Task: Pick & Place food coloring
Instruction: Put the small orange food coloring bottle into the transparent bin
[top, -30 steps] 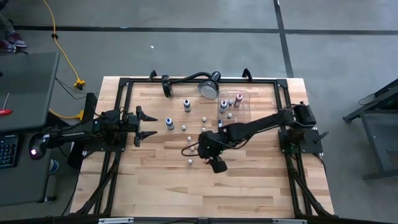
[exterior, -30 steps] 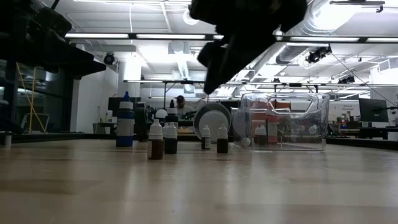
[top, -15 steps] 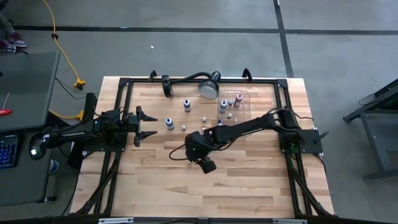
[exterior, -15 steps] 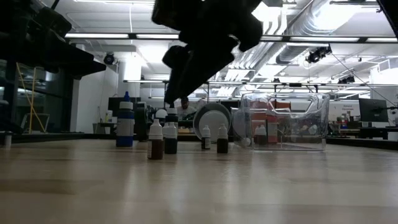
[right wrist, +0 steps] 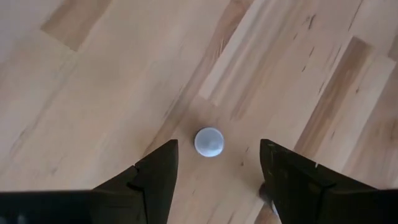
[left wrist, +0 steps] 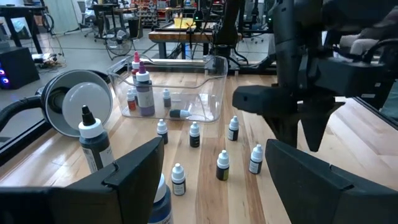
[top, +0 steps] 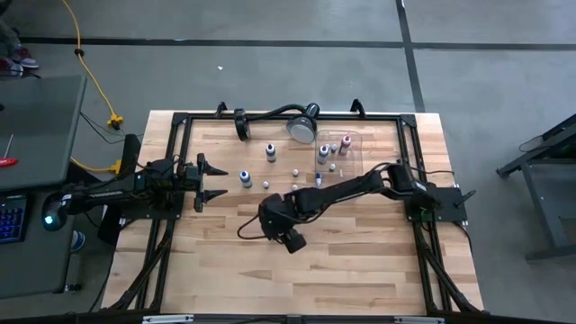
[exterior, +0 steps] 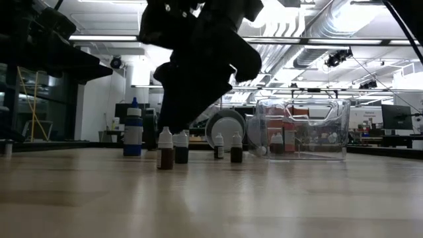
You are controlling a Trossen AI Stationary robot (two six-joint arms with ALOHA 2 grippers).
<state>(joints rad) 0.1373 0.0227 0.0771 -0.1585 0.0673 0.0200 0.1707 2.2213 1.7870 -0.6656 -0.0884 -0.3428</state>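
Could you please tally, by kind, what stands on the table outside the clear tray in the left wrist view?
Small white-capped dropper bottles: 6
Taller dropper bottles: 2
Lamp head: 1
Total: 9

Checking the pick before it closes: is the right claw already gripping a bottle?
No. In the right wrist view the right claw stands open, and the white bottle cap sits untouched between its fingers.

Loose bottles (left wrist: 223,166): small white-capped droppers standing upright, scattered mid-desk.
Tall ones (left wrist: 94,141): blue and dark bodies, upright.
Trayed bottles (left wrist: 143,93): several upright, one apparently lying flat.
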